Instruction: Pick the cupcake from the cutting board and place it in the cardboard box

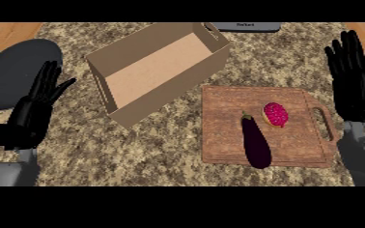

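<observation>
Cupcake [275, 114]: pink-topped, lying on the cutting board, untouched; see last entry. Items below run from largest to smallest.

Desk [178, 145]: speckled granite top carrying all items.

Cardboard box [125, 111]: open-topped, plain brown, set at a slant toward the desk's far left part, with a hand-slot in its far end wall. Nothing visible inside. It stands apart from the cutting board, its near right corner close to the board's far left corner.

Cutting board [228, 140]: wooden, rectangular, with a handle loop on its right side, lying toward the desk's near right corner.

Left hand [32, 113]: black, fingers straight and spread, pointing up, resting at the desk's left edge, well apart from the board. Holds nothing.

Right hand [348, 72]: black, fingers straight and spread, pointing up, resting at the desk's right edge, beyond the board's handle. Holds nothing.

Eggplant [255, 142]: dark purple, lying crosswise on the board, its tip at the board's near edge.

Cupcake: just right of the eggplant's stem end, in the board's right half, between eggplant and handle; nearer the right hand than the left, touching neither.
</observation>
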{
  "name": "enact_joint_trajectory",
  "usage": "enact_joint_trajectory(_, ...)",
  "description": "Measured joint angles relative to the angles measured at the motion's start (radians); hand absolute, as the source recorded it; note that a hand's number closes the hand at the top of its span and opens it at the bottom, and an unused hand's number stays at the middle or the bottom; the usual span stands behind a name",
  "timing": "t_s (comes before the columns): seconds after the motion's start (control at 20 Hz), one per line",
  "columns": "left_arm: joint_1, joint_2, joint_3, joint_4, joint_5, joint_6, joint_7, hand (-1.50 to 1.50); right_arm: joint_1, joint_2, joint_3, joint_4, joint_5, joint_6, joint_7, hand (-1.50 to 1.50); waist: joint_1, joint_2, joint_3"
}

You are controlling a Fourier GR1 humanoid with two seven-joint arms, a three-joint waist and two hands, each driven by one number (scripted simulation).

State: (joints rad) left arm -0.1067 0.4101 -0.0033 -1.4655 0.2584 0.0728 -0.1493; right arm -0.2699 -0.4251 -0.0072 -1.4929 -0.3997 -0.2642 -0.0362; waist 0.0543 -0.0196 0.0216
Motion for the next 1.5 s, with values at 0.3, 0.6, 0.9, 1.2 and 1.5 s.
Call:
enact_joint_trajectory(0.3, 0.027, 0.091, 0.020, 0.045, -0.143, 0.100, 0.075, 0.00, 0.014, -0.032, 0.054, 0.023, -0.077, 0.247, -0.004, -1.50, -0.031, 0.019, -0.014)
enact_joint_trajectory(0.6, 0.037, 0.118, -0.002, 0.102, -0.217, 0.135, 0.139, 0.00, 0.054, -0.208, 0.192, 0.081, 0.214, 0.376, -0.209, -1.50, -0.032, 0.030, -0.022)
enact_joint_trajectory(0.9, 0.011, 0.102, -0.022, 0.140, -0.275, 0.171, 0.186, 0.00, 0.084, -0.189, 0.159, 0.324, 0.196, 0.565, -0.582, -1.50, -0.040, 0.029, -0.018)
enact_joint_trajectory(1.2, -0.005, 0.090, -0.023, 0.171, -0.294, 0.170, 0.183, 0.00, -0.033, -0.286, 0.173, 0.481, 0.388, 0.561, -0.728, -1.50, -0.032, 0.027, -0.020)
enact_joint_trajectory(1.5, -0.013, 0.098, -0.013, 0.171, -0.300, 0.158, 0.193, 0.00, -0.162, -0.366, 0.269, 0.511, 0.575, 0.598, -0.671, -1.50, -0.029, 0.024, -0.021)
